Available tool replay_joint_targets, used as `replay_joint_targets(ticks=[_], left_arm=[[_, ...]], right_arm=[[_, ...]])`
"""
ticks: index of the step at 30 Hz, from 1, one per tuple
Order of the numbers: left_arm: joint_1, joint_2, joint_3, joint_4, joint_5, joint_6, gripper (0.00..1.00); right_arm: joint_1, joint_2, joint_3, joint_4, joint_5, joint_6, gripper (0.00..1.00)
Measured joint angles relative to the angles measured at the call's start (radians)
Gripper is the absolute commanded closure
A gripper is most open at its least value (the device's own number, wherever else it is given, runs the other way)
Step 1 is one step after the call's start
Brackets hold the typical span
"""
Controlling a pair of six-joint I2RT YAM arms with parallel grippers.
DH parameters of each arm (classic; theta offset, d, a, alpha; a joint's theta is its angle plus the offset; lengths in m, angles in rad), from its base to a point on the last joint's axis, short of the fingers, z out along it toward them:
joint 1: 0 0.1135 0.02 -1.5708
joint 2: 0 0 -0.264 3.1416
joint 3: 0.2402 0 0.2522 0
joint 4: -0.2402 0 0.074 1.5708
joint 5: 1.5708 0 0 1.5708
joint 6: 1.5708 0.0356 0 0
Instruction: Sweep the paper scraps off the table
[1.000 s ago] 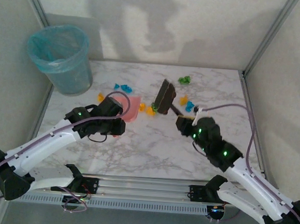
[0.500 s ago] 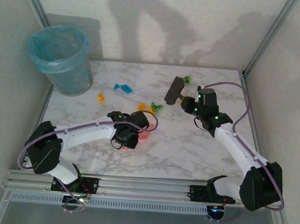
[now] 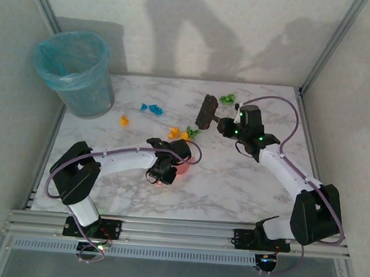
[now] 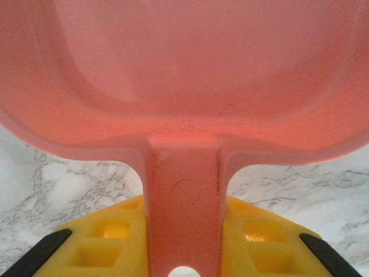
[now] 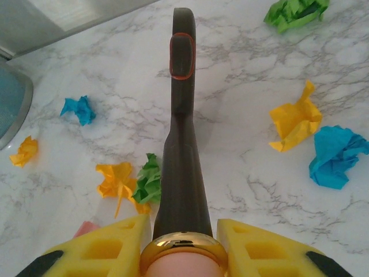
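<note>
Paper scraps lie on the far half of the marble table (image 3: 232, 187): a green one (image 3: 226, 99), blue ones (image 3: 152, 108), an orange one (image 3: 125, 119), and an orange and green pair (image 3: 184, 133). The right wrist view shows a green (image 5: 150, 179) and an orange scrap (image 5: 118, 180) left of the brush, with a yellow (image 5: 295, 118) and a blue one (image 5: 337, 153) to its right. My right gripper (image 3: 232, 127) (image 5: 183, 254) is shut on the dark brush (image 5: 181, 144), whose head (image 3: 207, 111) points far-left. My left gripper (image 3: 163, 170) (image 4: 183, 248) is shut on the pink dustpan's handle (image 4: 183, 196).
A bin with a blue liner (image 3: 75, 72) stands at the back left corner, beside the table's edge. Aluminium rails (image 3: 326, 53) frame the back right corner. The dustpan (image 3: 182, 169) rests near the table's middle, just short of the orange and green pair.
The left arm swung the dustpan right and nearer, towards the middle. The right arm carried the brush farther back, then shifted its head slightly left.
</note>
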Motion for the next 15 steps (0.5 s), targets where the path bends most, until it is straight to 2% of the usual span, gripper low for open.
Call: replay_joint_targets(ticks=[5, 15], left_arm=[[0.007, 0.026, 0.01, 0.02, -0.024, 0.003, 1.0], [0.064, 0.057, 0.013, 0.085, -0.023, 0.011, 1.0]], right_arm=[[0.0, -0.001, -0.007, 0.005, -0.053, 0.009, 1.0], [0.002, -0.106, -0.15, 0.016, -0.151, 0.112, 1.0]])
